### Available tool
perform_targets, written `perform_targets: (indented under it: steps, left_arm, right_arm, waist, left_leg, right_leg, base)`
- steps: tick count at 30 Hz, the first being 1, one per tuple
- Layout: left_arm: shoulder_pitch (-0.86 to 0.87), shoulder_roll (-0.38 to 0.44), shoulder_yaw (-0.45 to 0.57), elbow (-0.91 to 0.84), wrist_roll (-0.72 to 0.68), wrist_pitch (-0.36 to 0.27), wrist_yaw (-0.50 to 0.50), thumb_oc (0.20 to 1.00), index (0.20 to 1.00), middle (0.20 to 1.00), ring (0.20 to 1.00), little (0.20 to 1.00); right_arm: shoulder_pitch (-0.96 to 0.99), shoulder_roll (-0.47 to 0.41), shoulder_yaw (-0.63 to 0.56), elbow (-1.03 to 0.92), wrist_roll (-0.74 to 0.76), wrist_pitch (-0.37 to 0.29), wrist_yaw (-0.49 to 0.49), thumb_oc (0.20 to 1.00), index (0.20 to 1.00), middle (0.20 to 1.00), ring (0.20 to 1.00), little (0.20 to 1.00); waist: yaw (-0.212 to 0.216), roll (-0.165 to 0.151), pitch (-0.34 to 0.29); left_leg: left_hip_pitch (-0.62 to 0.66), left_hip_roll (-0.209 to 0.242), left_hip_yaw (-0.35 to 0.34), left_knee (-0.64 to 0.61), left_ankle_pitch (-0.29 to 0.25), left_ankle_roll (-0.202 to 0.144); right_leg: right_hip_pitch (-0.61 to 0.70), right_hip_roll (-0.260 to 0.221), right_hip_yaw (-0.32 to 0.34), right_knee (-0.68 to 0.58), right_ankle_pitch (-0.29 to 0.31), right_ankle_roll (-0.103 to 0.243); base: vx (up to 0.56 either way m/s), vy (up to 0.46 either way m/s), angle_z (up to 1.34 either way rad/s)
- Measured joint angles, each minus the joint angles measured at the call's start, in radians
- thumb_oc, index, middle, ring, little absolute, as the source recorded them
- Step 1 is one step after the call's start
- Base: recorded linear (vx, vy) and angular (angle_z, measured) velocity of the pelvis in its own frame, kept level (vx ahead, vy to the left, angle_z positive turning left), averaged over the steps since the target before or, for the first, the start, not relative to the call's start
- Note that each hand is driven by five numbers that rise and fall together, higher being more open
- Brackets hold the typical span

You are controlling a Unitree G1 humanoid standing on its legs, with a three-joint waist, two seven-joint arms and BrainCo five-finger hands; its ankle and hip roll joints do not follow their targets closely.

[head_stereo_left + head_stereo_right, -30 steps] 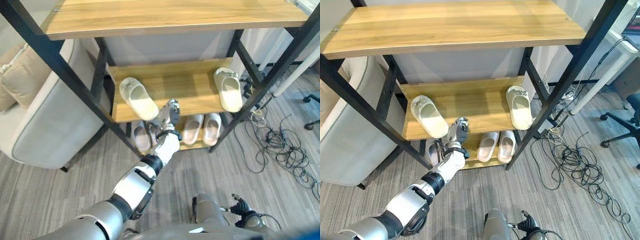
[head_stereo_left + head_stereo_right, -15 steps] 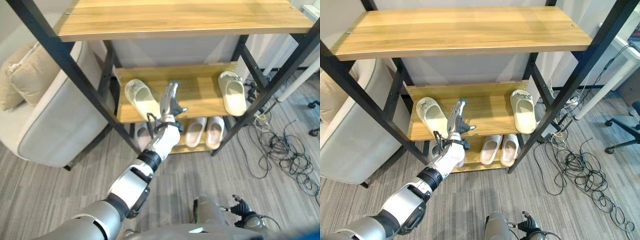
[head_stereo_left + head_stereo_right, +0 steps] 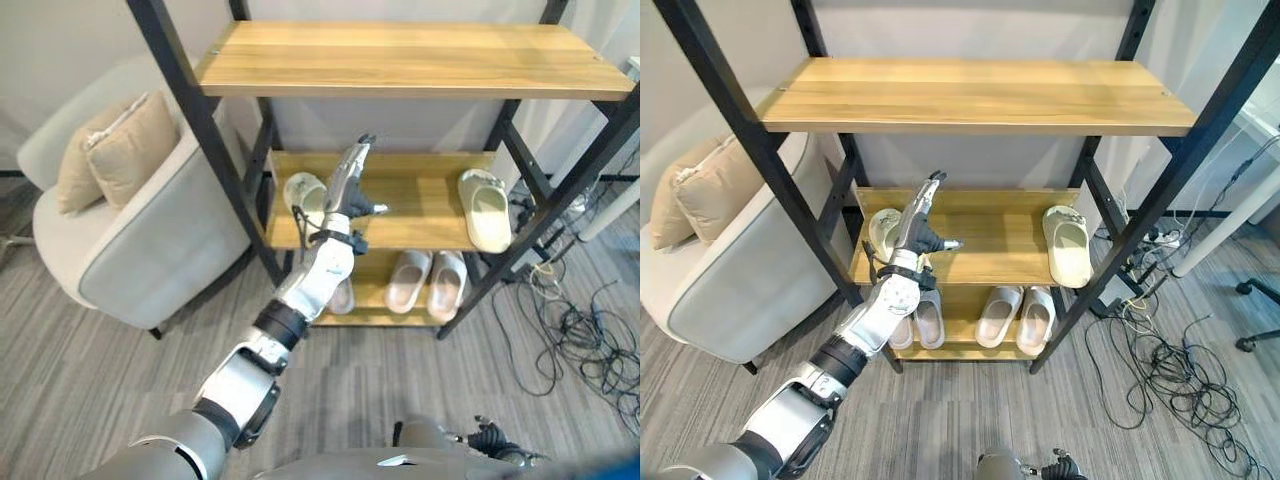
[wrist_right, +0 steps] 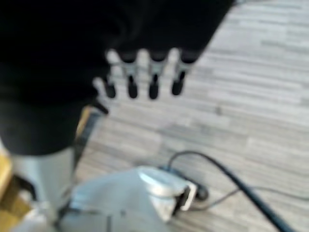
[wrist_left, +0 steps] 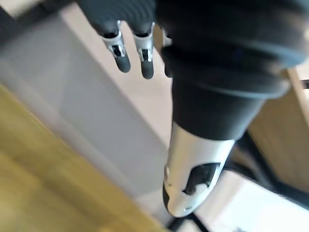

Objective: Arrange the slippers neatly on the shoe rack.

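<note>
My left hand [image 3: 350,190] is raised empty, fingers straight; the slipper [image 3: 303,193] looks light and squashy, so I'd pinch its strap.

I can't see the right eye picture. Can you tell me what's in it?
The robot's left hand reaches up with straight fingers, holding nothing, in front of a wooden shoe rack. Two cream slippers sit far apart on the middle shelf, one behind the hand and one at the other end. More pale slippers line the bottom shelf, and a sofa stands beside the rack.
</note>
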Motion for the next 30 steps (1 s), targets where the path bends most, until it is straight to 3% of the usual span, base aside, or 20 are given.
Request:
perform_targets:
  steps: [5, 6, 8, 10, 11, 13, 15, 18, 26, 30]
  left_arm:
    - [0.013, 0.017, 0.002, 0.001, 0.011, 0.039, -0.050, 1.000, 1.000, 1.000, 1.000, 1.000]
    - [0.007, 0.014, -0.005, 0.030, 0.016, 0.046, -0.018, 1.000, 1.000, 1.000, 1.000, 1.000]
    - [-0.126, -0.045, -0.008, 0.263, 0.051, 0.127, 0.145, 1.000, 1.000, 1.000, 1.000, 1.000]
    - [-0.154, -0.040, 0.028, 0.388, 0.051, 0.194, 0.194, 1.000, 1.000, 1.000, 1.000, 1.000]
    - [-0.151, -0.037, 0.038, 0.404, 0.050, 0.209, 0.194, 1.000, 1.000, 1.000, 1.000, 1.000]
    - [-0.151, -0.023, 0.051, 0.403, 0.051, 0.215, 0.198, 1.000, 1.000, 1.000, 1.000, 1.000]
    - [-0.161, 0.010, 0.054, 0.399, 0.052, 0.217, 0.217, 1.000, 1.000, 1.000, 1.000, 1.000]
    - [-0.158, 0.022, 0.054, 0.400, 0.062, 0.226, 0.239, 1.000, 1.000, 1.000, 1.000, 1.000]
    - [-0.152, 0.019, 0.074, 0.364, 0.080, 0.227, 0.312, 1.000, 1.000, 1.000, 1.000, 1.000]
    - [-0.148, 0.024, 0.084, 0.211, 0.078, 0.220, 0.299, 1.000, 1.000, 1.000, 1.000, 1.000]
  right_arm:
    - [-0.020, 0.019, 0.003, -0.018, 0.005, 0.010, -0.020, 1.000, 1.000, 1.000, 1.000, 1.000]
    - [-0.015, 0.023, 0.013, -0.045, 0.009, 0.022, -0.038, 1.000, 1.000, 1.000, 1.000, 1.000]
    - [0.023, 0.013, 0.037, -0.255, 0.016, 0.041, -0.135, 1.000, 1.000, 1.000, 1.000, 1.000]
    - [-0.021, 0.021, 0.038, -0.400, 0.016, 0.027, -0.167, 1.000, 1.000, 1.000, 1.000, 1.000]
    - [-0.036, 0.023, 0.051, -0.433, 0.016, 0.019, -0.172, 1.000, 1.000, 1.000, 1.000, 1.000]
    - [-0.075, 0.035, 0.072, -0.434, 0.015, 0.021, -0.173, 1.000, 1.000, 1.000, 1.000, 1.000]
    - [-0.107, 0.059, 0.077, -0.431, 0.015, 0.021, -0.173, 1.000, 1.000, 1.000, 1.000, 1.000]
    - [-0.107, 0.067, 0.077, -0.433, 0.015, 0.021, -0.175, 1.000, 1.000, 1.000, 1.000, 1.000]
    - [-0.126, 0.056, 0.052, -0.431, 0.015, 0.021, -0.208, 1.000, 1.000, 1.000, 1.000, 1.000]
    - [-0.142, 0.059, 0.048, -0.406, 0.015, 0.020, -0.215, 1.000, 1.000, 1.000, 1.000, 1.000]
  waist:
    - [-0.003, -0.006, -0.004]
    - [0.006, -0.003, -0.002]
    - [0.041, 0.009, 0.023]
    - [0.056, 0.040, 0.079]
    - [0.054, 0.045, 0.100]
    - [0.057, 0.044, 0.108]
    - [0.055, 0.013, 0.154]
    - [0.063, 0.012, 0.169]
    - [0.079, 0.018, 0.175]
    - [0.084, 0.015, 0.175]
  left_leg:
    - [0.000, -0.013, -0.002, -0.001, 0.000, 0.000]
    - [-0.010, -0.009, -0.014, 0.014, -0.004, 0.005]
    - [-0.183, 0.029, -0.138, 0.255, -0.036, 0.047]
    - [-0.299, 0.059, -0.235, 0.408, -0.037, 0.050]
    - [-0.324, 0.057, -0.251, 0.430, -0.045, 0.053]
    - [-0.349, 0.048, -0.245, 0.416, -0.091, 0.059]
    - [-0.356, 0.044, -0.220, 0.383, -0.129, 0.005]
    - [-0.388, 0.038, -0.222, 0.361, -0.160, 0.013]
    - [-0.406, 0.025, -0.225, 0.323, -0.134, 0.008]
    - [-0.406, 0.021, -0.228, 0.314, -0.123, 0.005]
  right_leg:
    - [0.005, -0.014, -0.001, -0.004, 0.008, 0.010]
    - [0.000, -0.012, -0.002, 0.009, 0.008, 0.009]
    - [-0.073, -0.001, -0.001, 0.086, 0.004, 0.006]
    - [-0.123, 0.035, 0.009, 0.114, -0.007, -0.024]
    - [-0.142, 0.034, 0.010, 0.129, -0.009, -0.028]
    - [-0.208, 0.023, 0.028, 0.169, -0.009, -0.032]
    - [-0.261, 0.013, 0.038, 0.208, -0.008, -0.028]
    - [-0.296, 0.009, 0.036, 0.208, -0.006, -0.018]
    - [-0.322, 0.006, 0.034, 0.197, 0.013, -0.023]
    - [-0.322, 0.005, 0.029, 0.191, 0.013, -0.024]
  base:
    - [0.02, 0.010, 0.02]
    - [0.07, 0.030, 0.06]
    - [0.02, 0.005, -0.01]
    - [-0.06, 0.004, -0.31]
    - [-0.06, 0.015, -0.19]
    - [-0.05, 0.020, 0.01]
    - [-0.06, 0.018, 0.10]
    - [-0.05, 0.015, 0.08]
    - [-0.02, 0.027, 0.03]
    - [-0.01, 0.039, 0.04]
